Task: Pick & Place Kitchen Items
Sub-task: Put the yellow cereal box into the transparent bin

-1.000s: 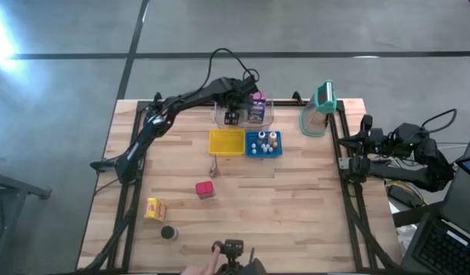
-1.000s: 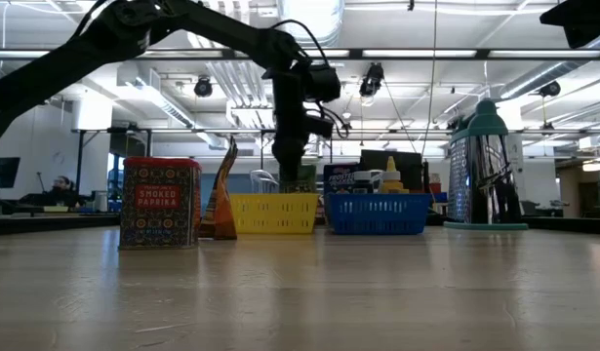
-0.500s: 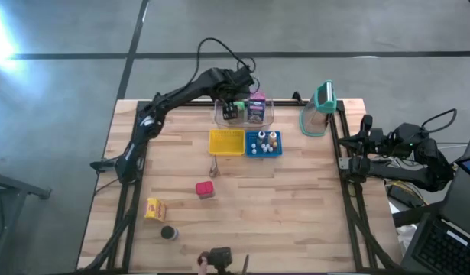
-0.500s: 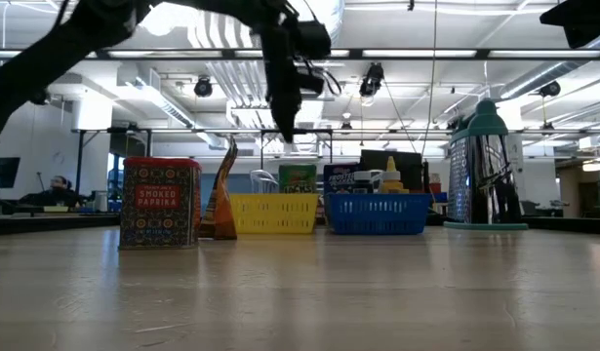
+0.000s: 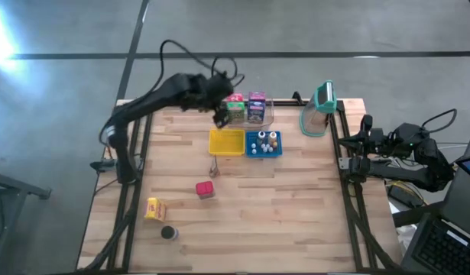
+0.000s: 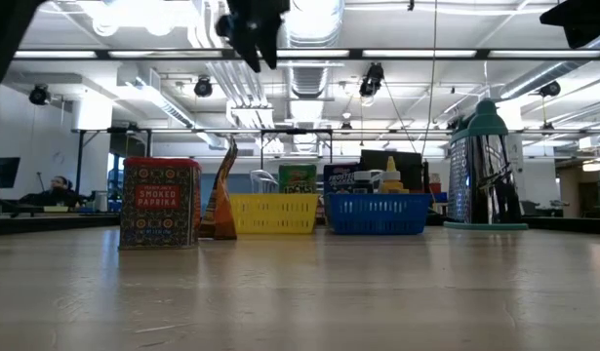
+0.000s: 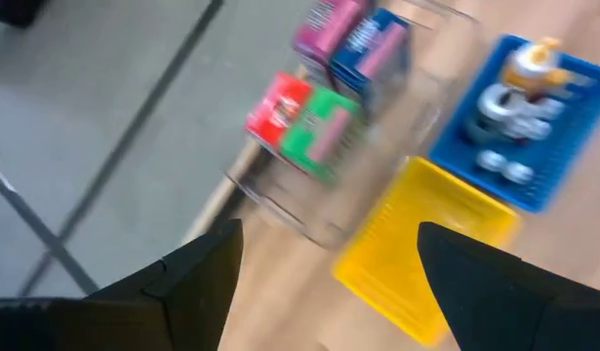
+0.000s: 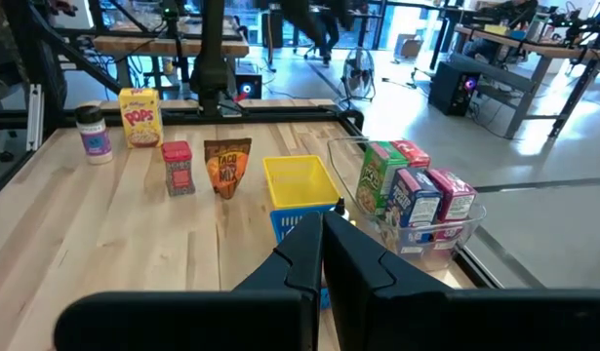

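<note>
Now that the left claw (image 5: 220, 114) has lifted away from the clear bin (image 5: 267, 116) at the far edge, we see its fingers spread wide and empty, hovering up and to the left of the bin. A second ago it reached down into that bin, where the green carton (image 5: 235, 108) now stands beside the purple carton (image 5: 256, 108). We judge that drop finished. Still waiting on the surface (image 5: 296, 206) are the yellow popcorn box (image 5: 154, 208), dark-lidded jar (image 5: 169, 233), red paprika tin (image 5: 205, 189) and taco mix packet (image 5: 213, 166). Far right, the right claw (image 8: 323, 255) sits closed above the surface's edge.
</note>
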Controlling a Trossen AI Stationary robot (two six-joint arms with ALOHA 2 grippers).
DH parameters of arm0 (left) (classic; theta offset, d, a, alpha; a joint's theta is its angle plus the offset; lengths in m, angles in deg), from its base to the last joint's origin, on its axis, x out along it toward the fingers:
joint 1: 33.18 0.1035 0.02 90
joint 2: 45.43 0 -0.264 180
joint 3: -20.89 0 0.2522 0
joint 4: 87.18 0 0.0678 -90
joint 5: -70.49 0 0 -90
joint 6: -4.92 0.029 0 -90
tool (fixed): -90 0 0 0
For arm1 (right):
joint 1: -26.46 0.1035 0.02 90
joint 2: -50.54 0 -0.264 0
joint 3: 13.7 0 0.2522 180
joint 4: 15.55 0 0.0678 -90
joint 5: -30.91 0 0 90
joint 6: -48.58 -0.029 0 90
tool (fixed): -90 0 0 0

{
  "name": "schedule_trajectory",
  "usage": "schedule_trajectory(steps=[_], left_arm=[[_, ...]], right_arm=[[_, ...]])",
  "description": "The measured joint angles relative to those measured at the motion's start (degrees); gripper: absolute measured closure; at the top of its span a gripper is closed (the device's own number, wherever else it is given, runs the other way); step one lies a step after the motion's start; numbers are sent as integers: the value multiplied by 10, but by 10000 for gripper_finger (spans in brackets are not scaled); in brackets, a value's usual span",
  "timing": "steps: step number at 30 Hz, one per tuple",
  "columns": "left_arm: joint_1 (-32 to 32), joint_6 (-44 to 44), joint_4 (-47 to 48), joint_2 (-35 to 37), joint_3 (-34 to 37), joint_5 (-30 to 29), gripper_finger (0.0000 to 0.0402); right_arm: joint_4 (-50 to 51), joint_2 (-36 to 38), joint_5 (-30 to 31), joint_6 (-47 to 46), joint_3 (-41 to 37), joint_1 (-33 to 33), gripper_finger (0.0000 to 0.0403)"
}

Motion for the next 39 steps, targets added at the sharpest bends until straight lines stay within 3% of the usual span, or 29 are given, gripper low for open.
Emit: schedule_trajectory(steps=[15,18,32,39], left_arm=[[-220,-468,76,209,272,-3,90],[-266,-569,81,234,307,27,90],[-460,-888,119,240,352,57,90],[-503,-991,119,241,378,107,90]], right_arm=[[0,0,0,0,0,0,394],[0,0,0,0,0,0,394],[0,0,0,0,0,0,394],[0,0,0,0,0,0,394]])
